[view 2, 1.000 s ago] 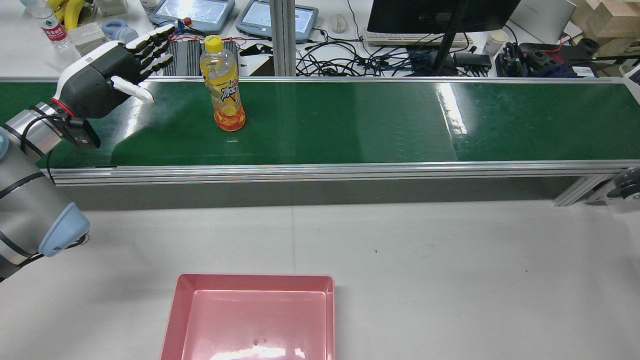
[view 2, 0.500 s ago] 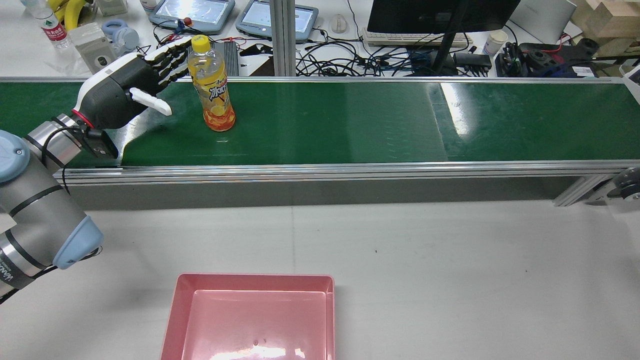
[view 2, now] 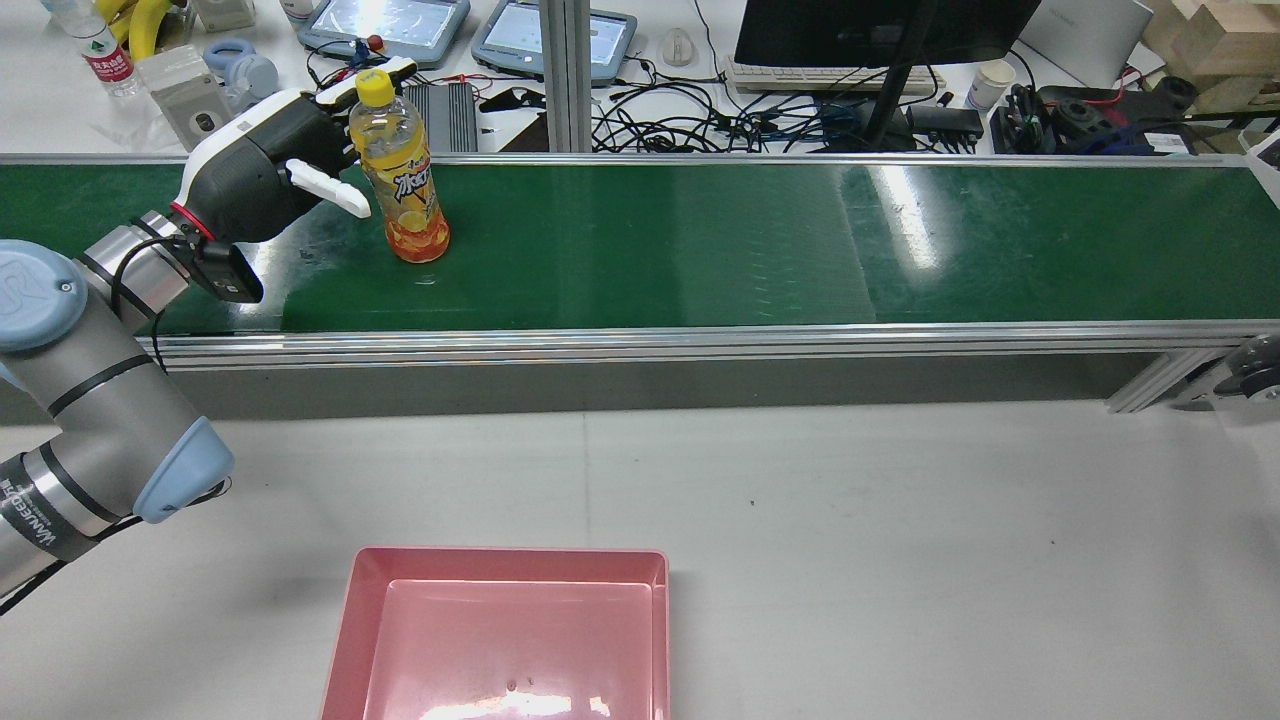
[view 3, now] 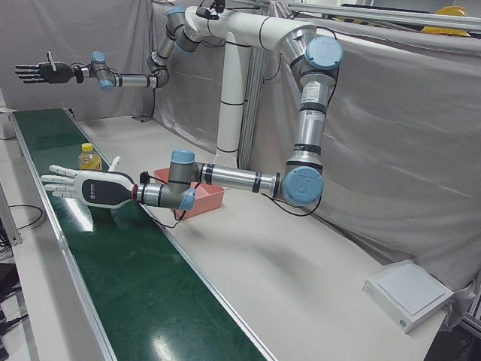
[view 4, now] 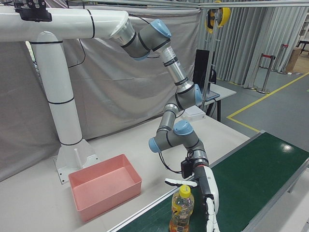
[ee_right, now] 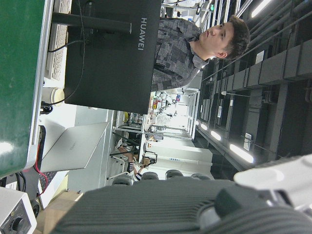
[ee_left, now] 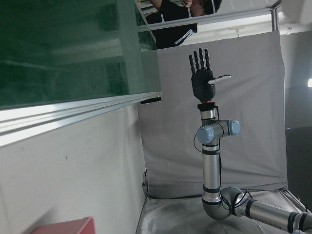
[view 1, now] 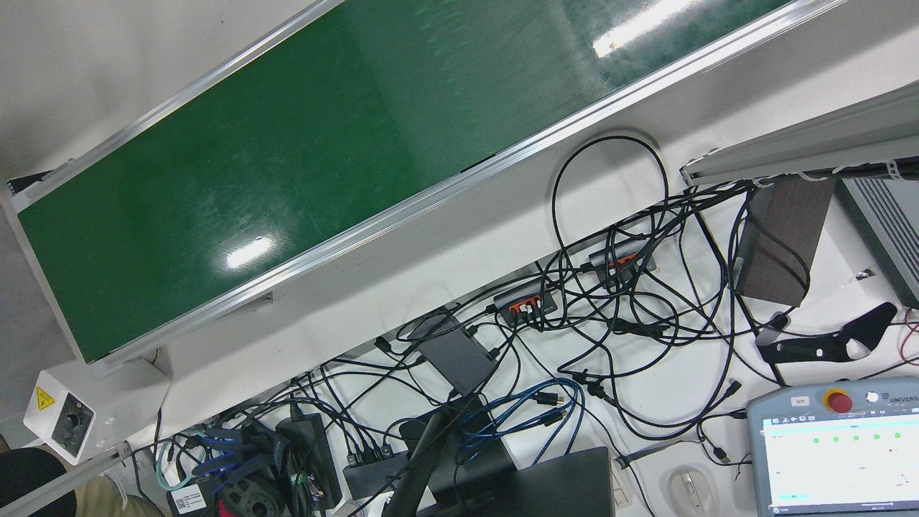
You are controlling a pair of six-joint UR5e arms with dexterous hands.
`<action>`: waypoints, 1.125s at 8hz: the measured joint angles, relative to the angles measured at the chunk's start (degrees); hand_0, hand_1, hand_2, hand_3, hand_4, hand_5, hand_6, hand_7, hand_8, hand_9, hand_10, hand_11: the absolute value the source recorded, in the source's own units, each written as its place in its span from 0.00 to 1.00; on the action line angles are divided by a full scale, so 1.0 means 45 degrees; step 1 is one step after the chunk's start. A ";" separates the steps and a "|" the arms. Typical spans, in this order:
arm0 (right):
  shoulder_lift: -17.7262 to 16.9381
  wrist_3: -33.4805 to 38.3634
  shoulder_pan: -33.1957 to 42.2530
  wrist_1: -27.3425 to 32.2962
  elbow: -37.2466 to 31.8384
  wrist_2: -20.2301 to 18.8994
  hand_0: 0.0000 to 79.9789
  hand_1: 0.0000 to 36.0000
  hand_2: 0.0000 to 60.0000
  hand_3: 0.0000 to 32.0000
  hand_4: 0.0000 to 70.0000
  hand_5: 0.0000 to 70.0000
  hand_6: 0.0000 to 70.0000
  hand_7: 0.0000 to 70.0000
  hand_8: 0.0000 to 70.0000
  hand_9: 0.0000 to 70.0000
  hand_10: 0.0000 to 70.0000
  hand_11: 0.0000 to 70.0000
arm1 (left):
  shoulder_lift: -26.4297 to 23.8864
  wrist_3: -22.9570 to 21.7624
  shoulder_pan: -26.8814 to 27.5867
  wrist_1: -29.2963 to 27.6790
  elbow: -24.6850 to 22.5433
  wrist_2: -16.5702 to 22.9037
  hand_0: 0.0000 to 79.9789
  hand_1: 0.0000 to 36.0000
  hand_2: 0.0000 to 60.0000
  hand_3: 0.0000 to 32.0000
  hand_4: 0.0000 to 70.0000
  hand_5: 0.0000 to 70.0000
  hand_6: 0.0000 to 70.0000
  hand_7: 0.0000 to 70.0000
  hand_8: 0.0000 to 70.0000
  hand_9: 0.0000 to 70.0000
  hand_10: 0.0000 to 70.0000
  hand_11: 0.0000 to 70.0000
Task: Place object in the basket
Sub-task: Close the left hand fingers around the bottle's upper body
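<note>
An orange drink bottle (view 2: 403, 190) with a yellow cap stands upright on the green conveyor belt (view 2: 750, 240), toward its left end in the rear view. My left hand (view 2: 262, 175) is open just left of the bottle. Its fingers reach behind the bottle near the cap and its thumb points at the label, with no closed hold. The left-front view shows the left hand (view 3: 90, 188) spread flat beside the bottle (view 3: 90, 159). The pink basket (view 2: 345, 620) sits empty on the white table near me. My right hand (view 3: 41, 73) is raised high, open and holding nothing.
Beyond the belt lies a desk with a monitor (view 2: 880, 30), teach pendants (view 2: 385, 25), a keyboard and tangled cables (view 1: 610, 301). A person (ee_right: 195, 44) stands behind that desk. The white pedestal (view 4: 63, 111) rises behind the basket (view 4: 104, 191).
The bottle has travelled left along the belt. My left hand has moved right and forward to meet it, so its fingers now sit behind the bottle.
</note>
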 measured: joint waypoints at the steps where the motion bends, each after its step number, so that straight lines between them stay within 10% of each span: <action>1: 0.0000 0.0000 0.0001 0.0000 0.0006 -0.0001 0.00 0.00 0.00 0.00 0.00 0.00 0.00 0.00 0.00 0.00 0.00 0.00 | -0.0239 -0.0001 0.0000 -0.0002 0.0231 0.0015 0.70 0.28 0.00 0.00 0.18 0.30 0.02 0.02 0.06 0.09 0.14 0.23; 2: 0.0005 0.0000 0.0000 0.0000 0.0006 0.0000 0.00 0.00 0.00 0.00 0.00 0.00 0.00 0.00 0.00 0.00 0.00 0.00 | -0.0470 -0.0002 0.0004 -0.0012 0.0454 0.0043 0.72 0.33 0.00 0.00 0.42 0.79 0.15 0.26 0.24 0.36 0.46 0.67; 3: 0.0013 0.0000 0.0000 0.0000 0.0010 -0.0001 0.00 0.00 0.00 0.00 0.00 0.00 0.00 0.00 0.00 0.00 0.00 0.00 | -0.0628 -0.0018 0.0009 -0.0024 0.0563 0.0076 0.81 0.30 0.00 0.00 0.96 1.00 0.64 0.87 0.72 0.99 1.00 1.00; 4: 0.0010 0.0000 0.0000 0.0000 0.0015 -0.0001 0.00 0.00 0.00 0.00 0.00 0.00 0.00 0.00 0.00 0.00 0.00 0.00 | -0.0725 -0.0092 0.0033 -0.0032 0.0608 0.0099 0.73 0.48 0.71 0.00 0.91 1.00 1.00 1.00 1.00 1.00 1.00 1.00; 5: 0.0012 0.0000 0.0001 0.0000 0.0018 0.0000 0.00 0.00 0.00 0.00 0.00 0.00 0.00 0.00 0.00 0.00 0.00 0.00 | -0.0854 -0.0141 0.0113 0.0049 0.0630 0.0211 0.67 0.60 1.00 0.00 0.81 1.00 1.00 1.00 1.00 1.00 1.00 1.00; 9: 0.0002 0.0000 0.0000 0.0000 0.0020 -0.0001 0.00 0.00 0.00 0.00 0.00 0.00 0.00 0.00 0.00 0.00 0.00 0.00 | -0.0954 -0.0412 0.0167 0.0118 0.0335 0.0784 0.67 0.56 1.00 0.00 0.65 1.00 0.93 1.00 1.00 1.00 1.00 1.00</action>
